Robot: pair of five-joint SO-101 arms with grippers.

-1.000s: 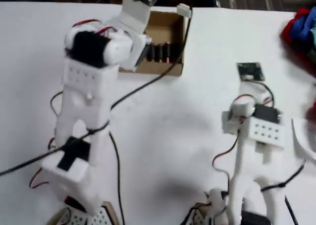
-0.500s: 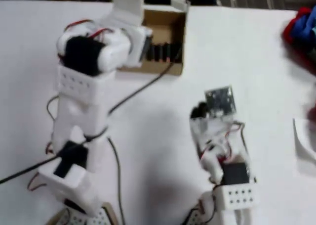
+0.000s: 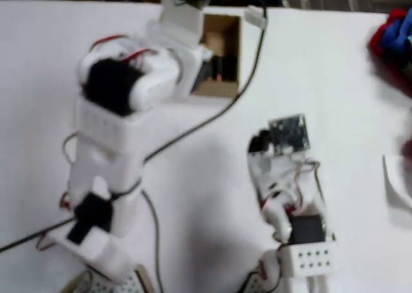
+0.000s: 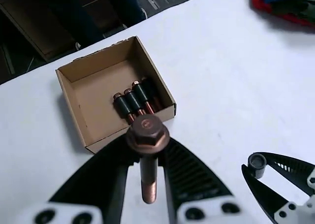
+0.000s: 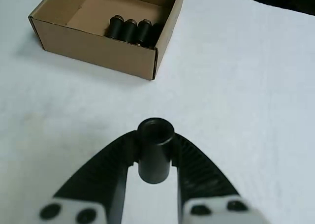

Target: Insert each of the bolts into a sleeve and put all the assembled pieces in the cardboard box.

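Overhead, the cardboard box (image 3: 226, 32) sits close to the far edge of the white desk (image 3: 360, 80), just before the dark floor. Four assembled pieces (image 4: 134, 102) lie side by side against one wall, with bare cardboard floor beside them. The left end effector (image 4: 147, 152) hangs over the near side of the box, pinching a copper bolt (image 4: 147, 177) with its hex head up. The right end effector (image 5: 155, 145) grips a black sleeve (image 5: 155, 157) upright, bore facing up, well apart from the box, and a wide stretch of desk separates them. A red and blue bundle (image 3: 391, 38) lies at the desk's right edge.

Compared with a second ago, the right arm has swung its gripper leftward — closer to the box — while the left arm has swung rightward and now covers more of the box's left side.
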